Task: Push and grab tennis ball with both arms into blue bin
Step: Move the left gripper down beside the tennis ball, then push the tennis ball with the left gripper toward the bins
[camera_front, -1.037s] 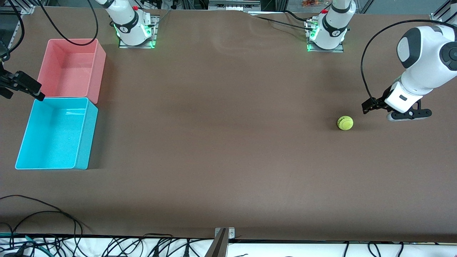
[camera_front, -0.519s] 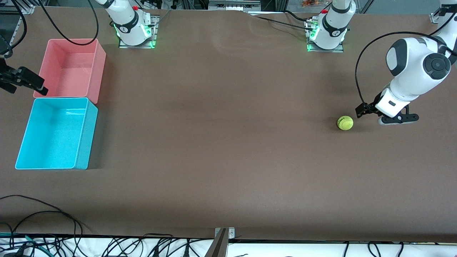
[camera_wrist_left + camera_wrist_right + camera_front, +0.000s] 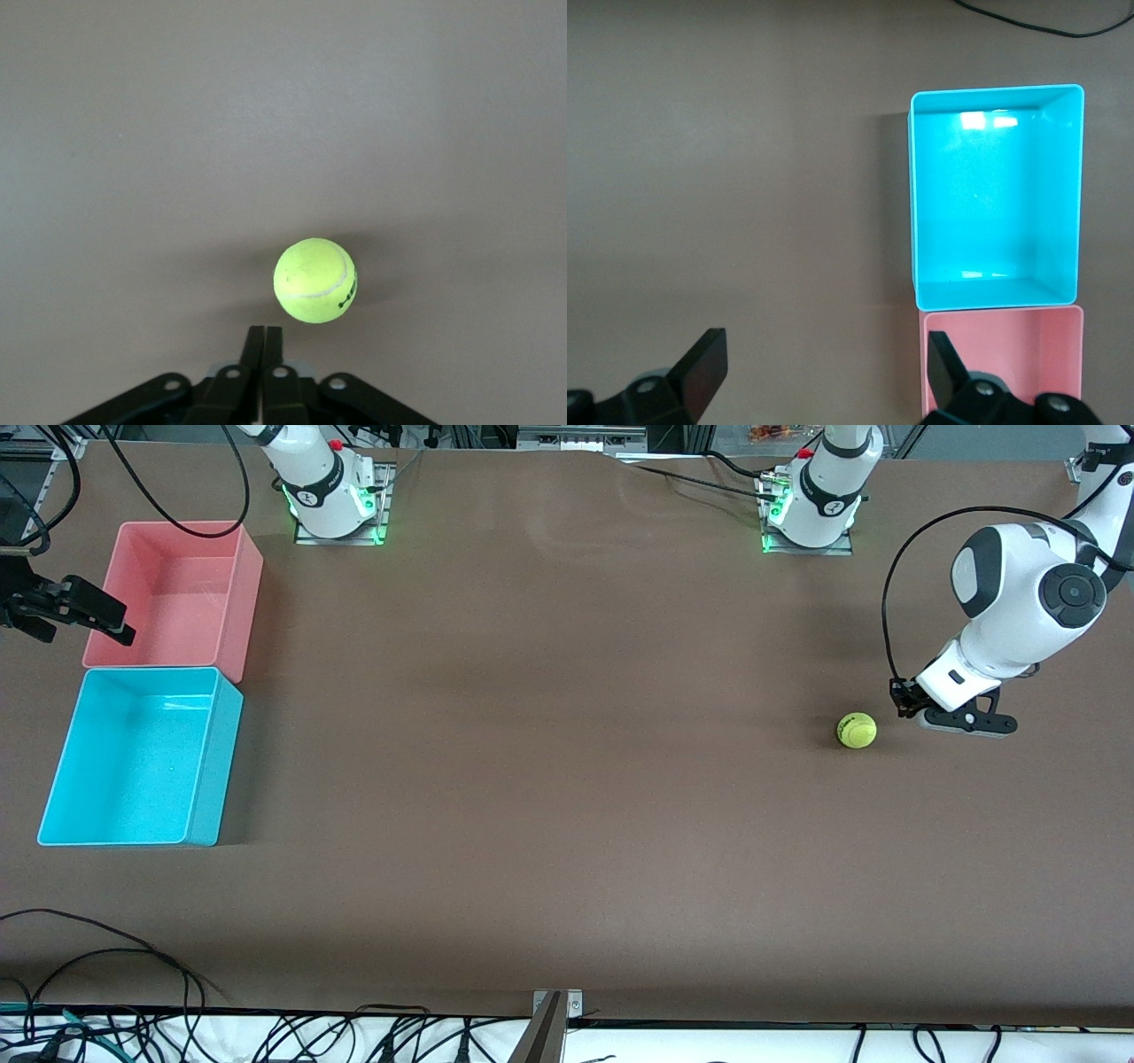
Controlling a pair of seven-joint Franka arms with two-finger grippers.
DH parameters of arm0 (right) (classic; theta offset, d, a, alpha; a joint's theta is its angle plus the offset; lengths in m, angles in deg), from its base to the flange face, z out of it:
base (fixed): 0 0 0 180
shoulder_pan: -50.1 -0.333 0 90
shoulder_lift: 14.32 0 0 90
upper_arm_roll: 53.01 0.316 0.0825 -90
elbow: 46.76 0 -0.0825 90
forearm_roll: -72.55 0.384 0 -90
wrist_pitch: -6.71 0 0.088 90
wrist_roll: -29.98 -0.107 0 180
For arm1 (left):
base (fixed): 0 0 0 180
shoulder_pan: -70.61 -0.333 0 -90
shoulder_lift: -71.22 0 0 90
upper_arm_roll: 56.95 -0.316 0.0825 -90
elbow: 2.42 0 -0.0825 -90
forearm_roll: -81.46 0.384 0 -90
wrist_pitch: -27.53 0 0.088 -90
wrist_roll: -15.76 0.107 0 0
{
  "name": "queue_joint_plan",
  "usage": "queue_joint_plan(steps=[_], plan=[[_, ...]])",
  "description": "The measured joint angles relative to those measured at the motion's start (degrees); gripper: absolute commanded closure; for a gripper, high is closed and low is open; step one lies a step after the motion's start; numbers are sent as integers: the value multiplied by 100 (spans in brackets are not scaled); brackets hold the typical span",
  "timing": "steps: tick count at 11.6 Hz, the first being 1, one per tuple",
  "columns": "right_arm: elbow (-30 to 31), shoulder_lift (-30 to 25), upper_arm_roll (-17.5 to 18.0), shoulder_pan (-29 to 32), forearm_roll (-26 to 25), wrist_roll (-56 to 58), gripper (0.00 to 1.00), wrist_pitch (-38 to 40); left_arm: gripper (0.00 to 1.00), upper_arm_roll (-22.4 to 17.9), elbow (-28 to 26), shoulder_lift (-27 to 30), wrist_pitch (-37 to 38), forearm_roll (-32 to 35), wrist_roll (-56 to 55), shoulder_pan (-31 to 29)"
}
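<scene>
Closed left end effector (image 3: 264,341) beside tennis ball (image 3: 315,280)

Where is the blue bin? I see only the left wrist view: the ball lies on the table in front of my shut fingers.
Observer: The blue bin stands at the right arm's end of the table; the ball lies toward the left arm's end.
Operator: Is anything beside the bin?
Observer: Yes, a pink bin touches it, farther from the front camera.
Operator: And the other gripper?
Observer: The right gripper hangs open by the pink bin's outer edge.
</scene>
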Motion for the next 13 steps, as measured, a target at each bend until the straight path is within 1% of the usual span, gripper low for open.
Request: queue_joint_plan(steps=[2, 6, 12, 13], plan=[[0, 0, 0, 0, 0, 0, 0, 3, 100, -8, -6, 0, 1, 5, 1042, -96], [0, 1, 0, 0, -1, 0, 0, 3, 100, -19, -22, -63, -47, 11, 3543, -282], [0, 7, 0, 0, -2, 0, 0, 3, 100, -101, -64, -693, -1024, 13, 6901, -355], [0, 7, 0, 0, -2, 0, 0, 3, 100, -106, -67, -802, -1119, 13, 7320, -359]])
